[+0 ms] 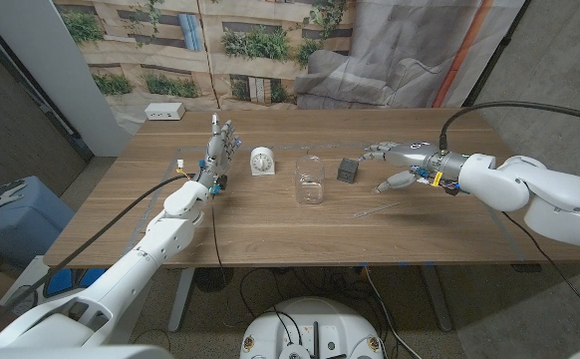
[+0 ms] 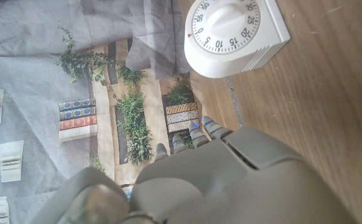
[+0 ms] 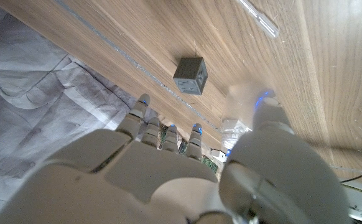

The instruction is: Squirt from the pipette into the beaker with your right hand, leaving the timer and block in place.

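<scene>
Meanwhile the right robot hand [image 1: 395,166] hovers empty, fingers spread, above the pipette [image 1: 380,210] near the block [image 1: 347,170].

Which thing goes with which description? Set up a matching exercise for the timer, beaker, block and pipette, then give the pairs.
Things:
1. timer
2. beaker
3. block
4. pipette

Descriptions:
A. clear, standing upright at the table's middle
B. thin, lying flat on the wood near the right robot hand
C. white with a round dial, beside the left robot hand
D. small dark cube between the beaker and the right robot hand

Pairs: 1-C, 2-A, 3-D, 4-B
</scene>
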